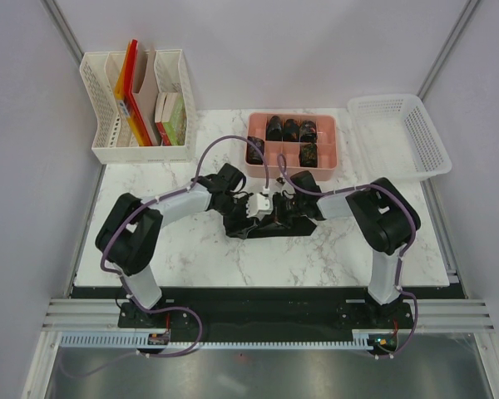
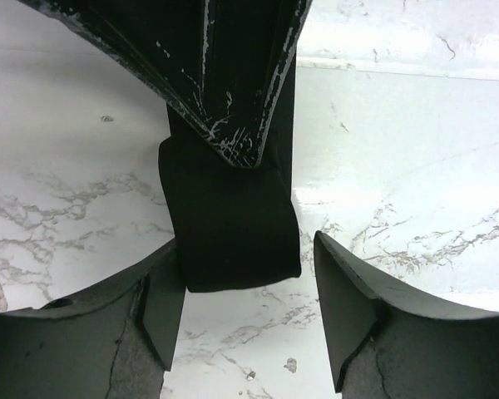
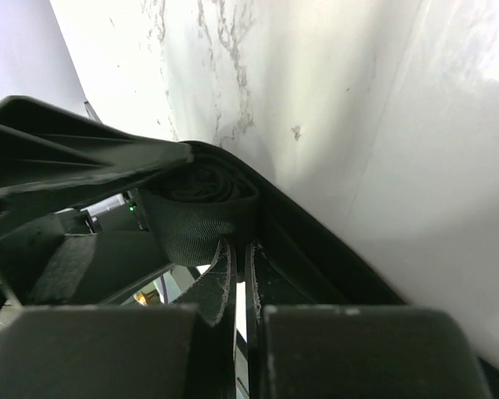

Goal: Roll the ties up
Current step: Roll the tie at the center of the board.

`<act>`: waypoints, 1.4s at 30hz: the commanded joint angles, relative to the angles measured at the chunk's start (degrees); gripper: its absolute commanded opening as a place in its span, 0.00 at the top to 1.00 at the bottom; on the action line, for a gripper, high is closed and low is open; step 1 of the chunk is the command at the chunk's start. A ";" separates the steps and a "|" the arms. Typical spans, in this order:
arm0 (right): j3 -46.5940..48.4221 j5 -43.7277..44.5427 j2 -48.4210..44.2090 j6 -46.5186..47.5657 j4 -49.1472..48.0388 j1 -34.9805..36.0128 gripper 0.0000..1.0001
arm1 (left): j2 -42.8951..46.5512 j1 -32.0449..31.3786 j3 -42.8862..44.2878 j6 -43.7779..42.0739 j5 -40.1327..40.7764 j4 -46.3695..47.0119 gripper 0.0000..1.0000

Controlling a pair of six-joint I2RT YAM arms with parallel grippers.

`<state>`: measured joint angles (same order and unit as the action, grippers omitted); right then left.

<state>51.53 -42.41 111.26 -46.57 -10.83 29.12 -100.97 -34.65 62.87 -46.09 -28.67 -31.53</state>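
A blackish tie [image 1: 270,226] lies mid-table where both arms meet. One end of it is wound into a small coil [image 3: 198,212], with a flat strip [image 2: 229,220] running from it. My right gripper [image 3: 241,249] is shut on the tie at the edge of the coil. In the left wrist view the right gripper's fingers [image 2: 233,100] come down from the top onto the tie. My left gripper [image 2: 245,258] stands open. The tie's end lies between its fingertips, against the left finger [image 2: 162,291] and apart from the other one. Several more rolled ties [image 1: 291,129] sit in a pink tray.
The pink compartment tray [image 1: 339,143] stands at the back centre. A white mesh basket [image 1: 437,141] sits at the back right. A white file organiser [image 1: 100,108] with folders and books stands at the back left. Marble table top [image 1: 183,258] shows in front of the arms.
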 commanded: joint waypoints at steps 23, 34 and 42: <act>1.12 5.76 5.98 2.19 5.82 3.13 1.00 | 7.02 -0.41 -1.71 -0.15 -3.41 3.95 0.56; 0.68 2.95 7.13 -2.21 -0.07 4.27 1.00 | 2.00 -1.73 0.76 2.58 -5.08 4.46 0.50; -0.20 3.04 6.33 -1.07 -0.42 4.19 1.00 | 5.60 -0.86 -5.91 -0.14 -3.68 9.20 0.38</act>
<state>53.28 -45.69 115.26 -49.63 -13.63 32.16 -98.43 -35.42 59.55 -45.43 -29.10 -28.45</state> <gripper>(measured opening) 0.020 0.595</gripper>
